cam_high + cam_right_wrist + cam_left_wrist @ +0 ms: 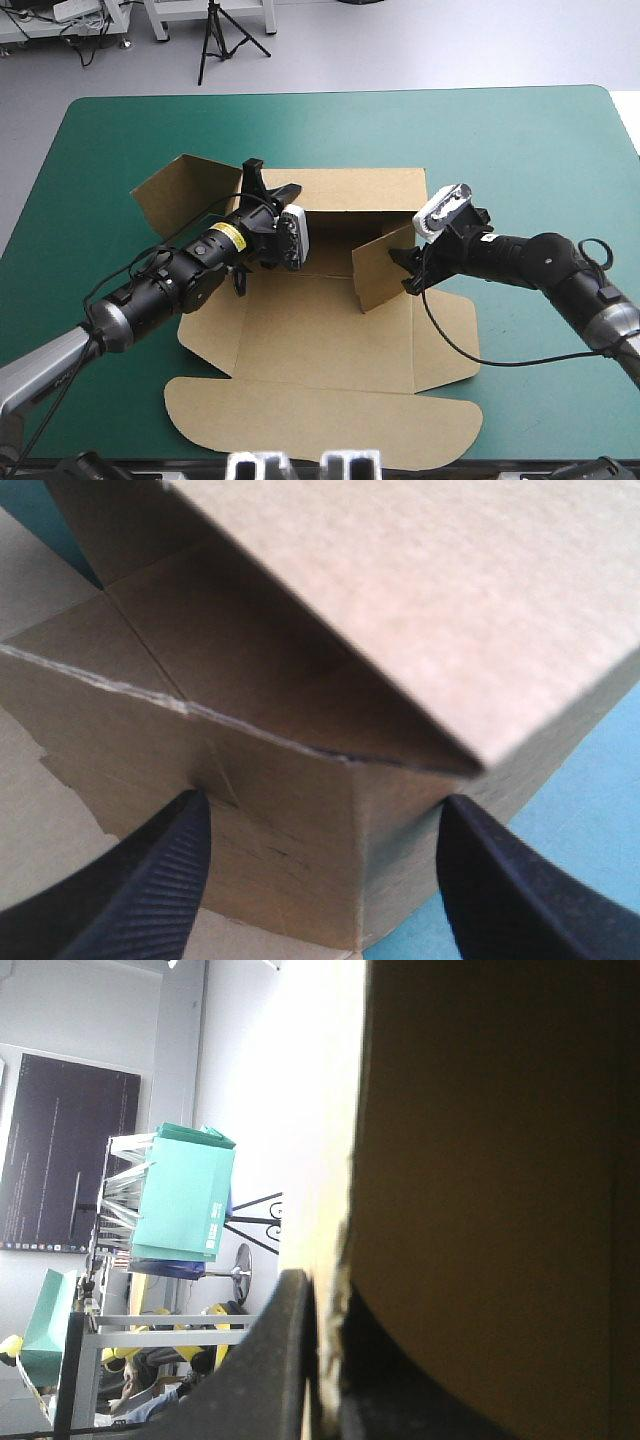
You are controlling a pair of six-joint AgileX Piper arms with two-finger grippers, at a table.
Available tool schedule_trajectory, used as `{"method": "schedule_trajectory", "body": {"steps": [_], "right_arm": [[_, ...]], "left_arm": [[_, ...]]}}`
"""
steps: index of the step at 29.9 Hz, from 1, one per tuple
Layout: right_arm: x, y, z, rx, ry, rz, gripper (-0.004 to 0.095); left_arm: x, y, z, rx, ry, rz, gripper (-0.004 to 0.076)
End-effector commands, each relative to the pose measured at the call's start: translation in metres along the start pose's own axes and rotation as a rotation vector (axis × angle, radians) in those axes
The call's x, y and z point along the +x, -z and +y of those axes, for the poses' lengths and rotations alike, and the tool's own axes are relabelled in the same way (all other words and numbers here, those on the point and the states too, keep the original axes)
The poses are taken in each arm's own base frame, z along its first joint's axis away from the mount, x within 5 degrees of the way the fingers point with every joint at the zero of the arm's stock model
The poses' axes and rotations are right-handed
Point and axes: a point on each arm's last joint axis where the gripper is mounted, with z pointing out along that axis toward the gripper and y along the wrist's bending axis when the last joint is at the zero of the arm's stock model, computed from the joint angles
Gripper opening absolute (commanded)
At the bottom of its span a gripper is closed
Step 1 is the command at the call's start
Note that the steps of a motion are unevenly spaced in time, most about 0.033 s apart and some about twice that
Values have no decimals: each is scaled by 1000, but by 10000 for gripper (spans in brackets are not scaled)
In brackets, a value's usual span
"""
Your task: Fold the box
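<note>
Box lies at centre of table, walls partly raised. Left hand pinches its 10 o'clock wall. Right hand is spread astride the 3 o'clock flap. Risk: the ungripped flap may spring flat, and a skewed pull may crease the board.

The box, a cut sheet of brown board, is lying partly assembled at the middle of the teal-green cover. Its base is resting flat, and the lid, a wide panel with rounded corners, is lying flat toward the table's near edge. The far wall is standing raised along the base's far side. At the left a side flap is tilting up and outward, while at the right a smaller flap is standing upright, angling inward over the base; the right side panel is lying flat.
</note>
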Motion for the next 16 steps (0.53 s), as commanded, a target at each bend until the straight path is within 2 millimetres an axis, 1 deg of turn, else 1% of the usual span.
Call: {"method": "schedule_trajectory", "body": {"steps": [1, 5, 9, 12, 14, 16], "right_arm": [[-20, 5, 5, 91, -35, -91, 575], [-20, 4, 2, 172, -63, -84, 536], [-19, 6, 1, 195, -80, -70, 536], [-21, 7, -1, 213, -109, -98, 532], [-22, 8, -2, 227, -130, -118, 502], [-22, 7, -2, 226, -137, -117, 424]], "left_arm": [[-1, 0, -12, 111, 46, 28, -9], [-1, 0, -11, 105, 70, 27, -9], [-2, 0, -9, 80, 94, 19, -9], [-3, -1, -6, 51, 96, 8, -9], [-3, -1, -5, 41, 96, 4, -9], [-3, -1, -5, 40, 96, 4, -9]]}}
